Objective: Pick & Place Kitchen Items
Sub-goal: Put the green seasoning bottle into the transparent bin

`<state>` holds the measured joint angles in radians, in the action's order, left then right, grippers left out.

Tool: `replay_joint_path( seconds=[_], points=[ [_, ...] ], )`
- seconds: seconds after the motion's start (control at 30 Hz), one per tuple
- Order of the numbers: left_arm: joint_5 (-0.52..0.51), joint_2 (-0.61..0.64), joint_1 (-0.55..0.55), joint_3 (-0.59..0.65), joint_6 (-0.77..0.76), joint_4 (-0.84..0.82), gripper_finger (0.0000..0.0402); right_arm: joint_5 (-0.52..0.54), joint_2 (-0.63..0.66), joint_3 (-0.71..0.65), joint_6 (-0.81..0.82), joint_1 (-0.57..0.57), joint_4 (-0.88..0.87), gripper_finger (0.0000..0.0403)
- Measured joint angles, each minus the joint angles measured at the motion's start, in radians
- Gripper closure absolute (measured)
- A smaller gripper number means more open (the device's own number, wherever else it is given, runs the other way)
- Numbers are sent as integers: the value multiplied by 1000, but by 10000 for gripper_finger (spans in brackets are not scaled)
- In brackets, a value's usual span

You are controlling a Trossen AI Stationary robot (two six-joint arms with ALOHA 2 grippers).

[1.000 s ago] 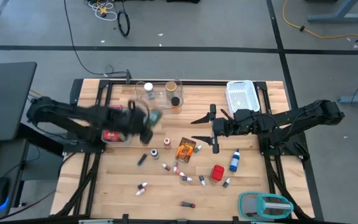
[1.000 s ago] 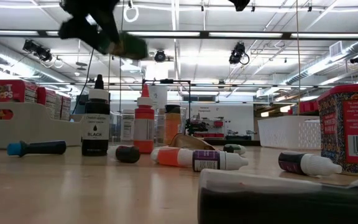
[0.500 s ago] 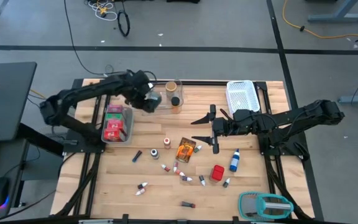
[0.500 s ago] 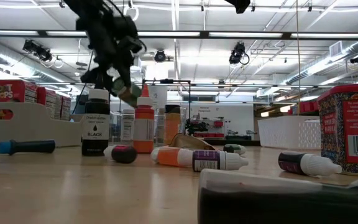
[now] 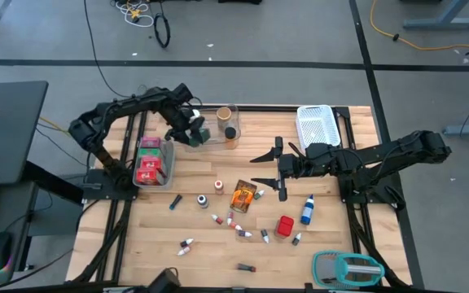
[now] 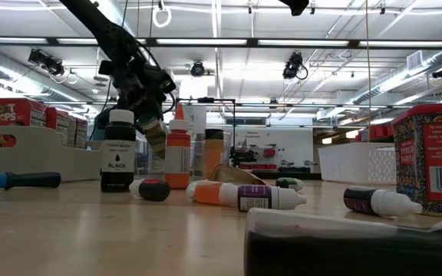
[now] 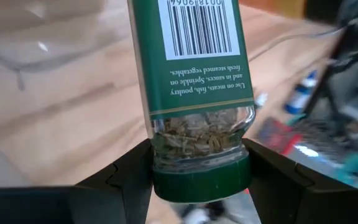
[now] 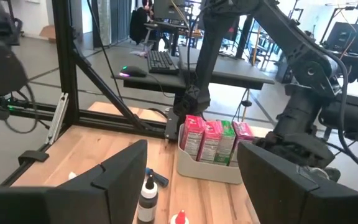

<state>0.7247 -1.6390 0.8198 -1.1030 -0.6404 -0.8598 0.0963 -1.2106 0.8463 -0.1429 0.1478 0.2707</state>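
A green-lidded herb jar (image 7: pixel 194 93) was seen clamped at its lid end between the fingers of the left gripper (image 5: pixel 194 133), carried above the clear tray (image 5: pixel 214 122) at about 11 o'clock on the table (image 5: pixel 365 220); this was judged the placing step, the next move calling for a lowering into the tray before release. The right gripper (image 5: pixel 267 171) was held idle near centre, jaws wide and empty. Vials, an orange packet (image 5: pixel 243 196) and a blue bottle (image 5: pixel 307 209) were left on the wood; an open lab with strip lights was noted behind.
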Motion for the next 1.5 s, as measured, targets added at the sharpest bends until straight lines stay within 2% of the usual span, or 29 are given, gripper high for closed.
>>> replay_joint_path(
  seconds=[0.17, 0.5, 0.73, 0.83, 1.0, 1.07, 1.17, 1.3, 1.4, 1.5],
  points=[
    [99, 4, 39, 0, -66, 4, 180, 0, 0, 0, 5, 0, -4, 142],
    [108, 4, 71, 0, -300, 114, 171, 0, 0, 0, 55, 0, -23, 142],
    [106, 4, 55, 0, -264, 252, 173, 3, 0, 0, 53, 0, -54, 142],
    [105, 3, 29, 1, -235, 300, 172, 75, -17, 0, 25, 0, -77, 142],
    [125, 3, -17, 1, -225, 363, 170, 317, -107, 0, -65, -8, -34, 142],
    [167, 3, -33, 1, -216, 368, 170, 371, -160, 0, -142, -22, 14, 142],
    [231, 11, -47, 1, -216, 373, 173, 387, -247, 0, -338, -50, 120, 142],
    [244, 41, -56, 1, -215, 377, 172, 365, -375, 0, -557, -101, 331, 142],
    [241, 60, -54, 1, -221, 380, 170, 297, -471, 30, -573, -161, 417, 142],
    [240, 76, -54, 1, -231, 386, 171, 291, -561, 91, -573, -211, 422, 142]
  ],
)
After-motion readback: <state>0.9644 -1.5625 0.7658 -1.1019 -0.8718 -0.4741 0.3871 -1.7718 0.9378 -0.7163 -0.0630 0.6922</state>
